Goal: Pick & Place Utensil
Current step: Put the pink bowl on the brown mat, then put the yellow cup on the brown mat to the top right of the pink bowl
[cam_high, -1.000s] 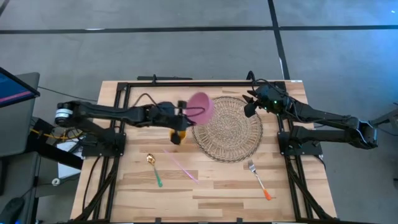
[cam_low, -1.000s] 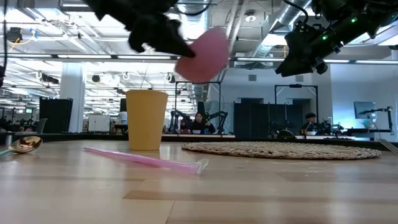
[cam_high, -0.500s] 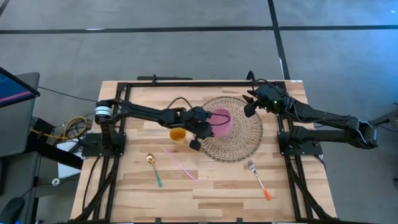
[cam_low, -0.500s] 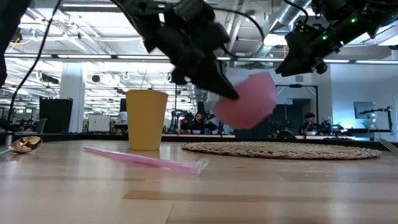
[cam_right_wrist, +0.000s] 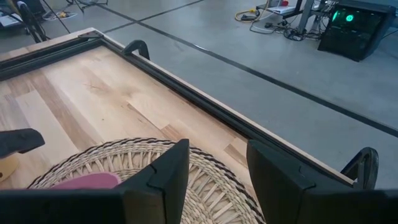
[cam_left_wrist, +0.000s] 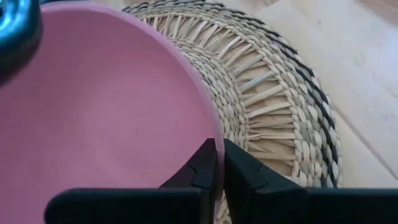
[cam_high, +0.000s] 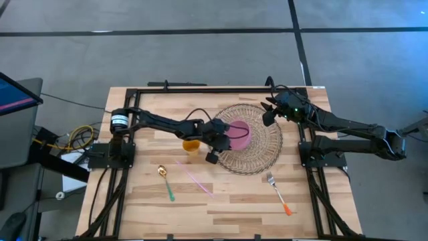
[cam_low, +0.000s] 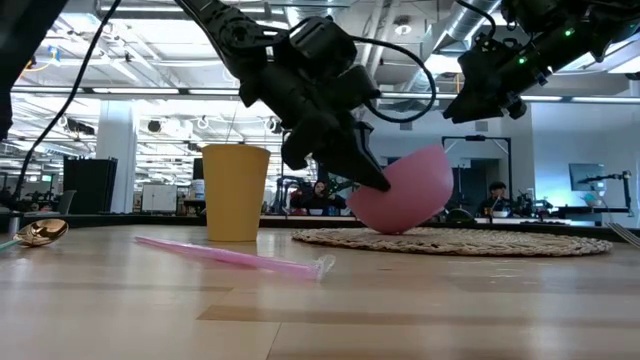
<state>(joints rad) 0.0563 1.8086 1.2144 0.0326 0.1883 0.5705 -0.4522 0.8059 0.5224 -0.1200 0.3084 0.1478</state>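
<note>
A pink bowl sits tilted on the round woven mat, and my left gripper is shut on its rim. The yellow cup stands upright just left of the mat. A gold spoon with a green handle, a pink straw and a fork with an orange handle lie flat on the table's near half. My right gripper hovers open above the mat's far right edge, touching nothing. My left gripper pinches the bowl's rim on the side toward the cup, one finger inside the bowl and one outside. The fingers slant down from the table's left. The bowl is tilted, its underside on the mat.
A black frame runs along the table's far edge and sides. The cup stands close beside my left arm. Bare wood lies between the spoon and the fork near the front edge.
My left gripper has carried the pink bowl toward the table's right, from above the cup to over the mat, and then down. The bowl, lifted clear a second ago, now rests tilted on the mat. The gripper has stayed shut on the rim.
</note>
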